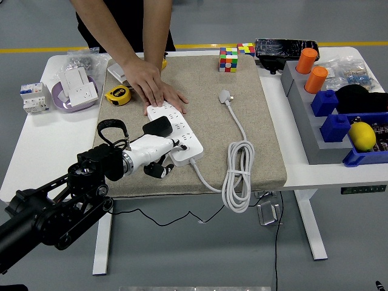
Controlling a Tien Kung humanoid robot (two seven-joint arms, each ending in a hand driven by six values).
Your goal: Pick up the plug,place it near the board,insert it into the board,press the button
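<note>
From my remote station I saw the left hand [159,156] reaching in from about eight o'clock, lying over the near end of the white power strip [176,134]. Its fingers [162,170] were curled down against the strip's near left corner; I could not tell whether they gripped anything. The black plug [157,127] sat on the strip just beside the hand, at the hand's twelve o'clock, with its black cord [111,130] looping off toward nine o'clock. I could not tell whether the plug was seated in a socket.

A person's hand [153,86] pressed flat on the far end of the strip, at about eleven o'clock of the beige mat [254,151]. The strip's own white cable [238,176] ran off toward four o'clock, lay in a loose bundle near the mat's front edge, then led up to a white plug head [226,96] toward the mat's centre.

At ten o'clock lay a yellow tape measure [117,95] on the beige mat and, on the white surface, a purple dish [59,100] holding a white socket module, and a small breaker [33,97]. Two colour cubes [228,59] stood at twelve o'clock. At two o'clock were orange cylinders [315,79], blue blocks [336,124] and a lemon [363,136].

No print on any item was sharp enough for me to read. The right arm was out of my view.
</note>
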